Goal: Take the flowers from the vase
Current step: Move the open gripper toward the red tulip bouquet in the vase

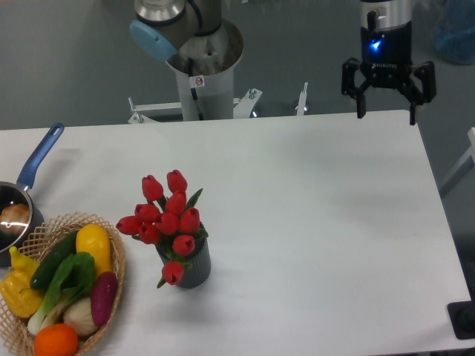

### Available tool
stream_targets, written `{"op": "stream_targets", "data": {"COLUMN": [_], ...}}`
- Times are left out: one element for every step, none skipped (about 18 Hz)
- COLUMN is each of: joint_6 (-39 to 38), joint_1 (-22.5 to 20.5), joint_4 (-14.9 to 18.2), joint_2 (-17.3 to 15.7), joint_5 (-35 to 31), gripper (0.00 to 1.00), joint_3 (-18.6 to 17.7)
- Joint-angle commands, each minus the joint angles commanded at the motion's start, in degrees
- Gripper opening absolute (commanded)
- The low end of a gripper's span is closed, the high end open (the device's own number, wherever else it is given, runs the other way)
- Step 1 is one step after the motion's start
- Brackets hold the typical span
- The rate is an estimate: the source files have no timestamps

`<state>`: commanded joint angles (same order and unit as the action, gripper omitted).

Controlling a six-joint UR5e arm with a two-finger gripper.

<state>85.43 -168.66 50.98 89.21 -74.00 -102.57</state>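
Gripper [387, 113] hanging at the table's far right edge, fingers spread wide, nothing between them. Red tulips [167, 216] standing upright in the ribbed grey vase [190, 269], well apart toward the near left, beside the wicker basket [113, 293]. Stems roughly vertical. Black gripper body lettered, seemingly "ROBOTIQ"; too small to confirm.

Flowers [165, 215] in vase [191, 268], right of wicker basket [113, 291]. Saucepan [22, 194] behind basket, at left edge. Gripper [387, 113] over far right table [326, 222] edge.
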Motion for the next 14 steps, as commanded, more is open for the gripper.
{"op": "stream_targets", "data": {"joint_6": [0.1,0.0,-0.1,0.1,0.2,0.3,0.3,0.2,-0.2,-0.6,-1.0,-0.9,-0.9,-0.9], "joint_1": [0.0,0.0,0.0,0.0,0.1,0.0,0.2,0.7,1.1,1.2,1.2,1.1,1.2,1.1], "joint_4": [-0.1,-0.2,-0.2,-0.2,-0.2,-0.2,-0.3,-0.3,-0.3,-0.3,-0.3,-0.4,-0.3,-0.3], "joint_2": [0.0,0.0,0.0,0.0,0.0,0.1,0.1,0.2,0.3,0.4,0.4,0.4,0.5,0.6], "joint_5": [0.0,0.0,0.0,0.0,0.0,0.1,0.3,0.7,1.2,1.6,1.7,2.0,2.5,2.5], "gripper": [1.0,1.0,1.0,1.0,1.0,1.0,1.0,1.0,1.0,1.0,1.0,1.0,1.0,1.0], "joint_3": [0.0,0.0,0.0,0.0,0.0,-0.2,-0.4,-0.9,-1.5,-1.9,-2.5,-3.2,-3.6,-3.6]}}
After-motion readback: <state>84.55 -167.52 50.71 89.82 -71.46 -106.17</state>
